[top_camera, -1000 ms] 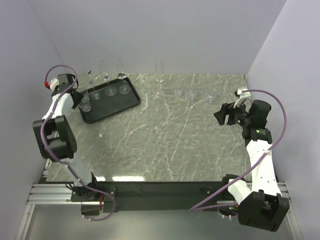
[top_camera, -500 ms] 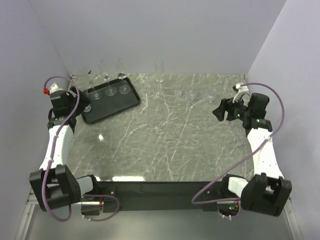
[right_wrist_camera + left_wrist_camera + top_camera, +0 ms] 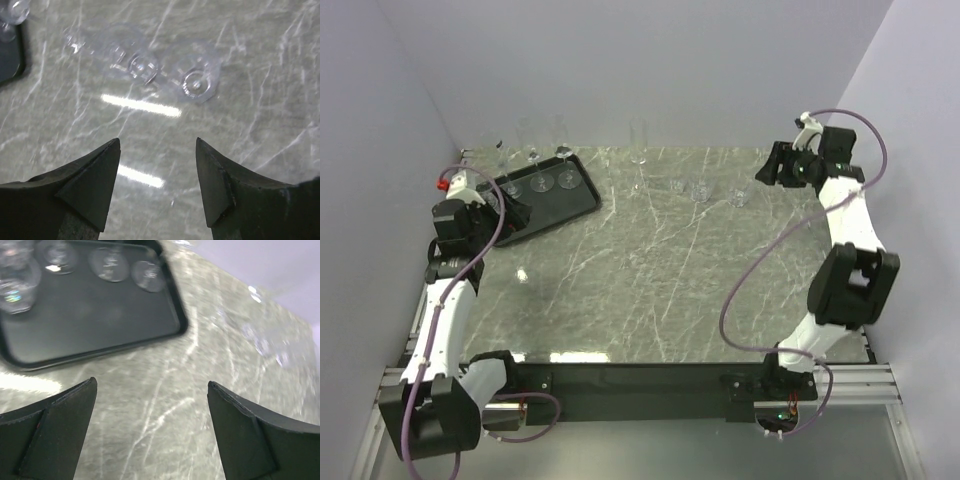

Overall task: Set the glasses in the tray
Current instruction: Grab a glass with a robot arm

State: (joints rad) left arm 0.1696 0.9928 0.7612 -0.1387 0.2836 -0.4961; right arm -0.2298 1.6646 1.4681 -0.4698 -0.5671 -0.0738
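Note:
The black tray (image 3: pixel 560 207) lies at the far left of the table and holds several clear glasses (image 3: pixel 541 181), some of them stemmed. In the left wrist view the tray (image 3: pixel 100 330) fills the upper left, with round glass bases (image 3: pixel 112 262) along its far side. My left gripper (image 3: pixel 517 213) hovers over the tray's near edge, open and empty (image 3: pixel 150 387). A tall flute (image 3: pixel 638 152) and three short tumblers (image 3: pixel 701 190) stand on the marble at the back. My right gripper (image 3: pixel 763 172) hangs open and empty (image 3: pixel 157 142) just right of the tumblers (image 3: pixel 199 82).
The marble table (image 3: pixel 650 270) is walled at the back and on both sides. The right arm reaches along the right wall. A corner of the tray (image 3: pixel 10 55) shows at the left edge of the right wrist view. Blurred tumblers (image 3: pixel 260 340) show far right in the left wrist view.
My left gripper opened wide and rose from the tray's left end, moving to the right. My right arm swung up to the back, near the tumblers, its jaws narrowing a little.

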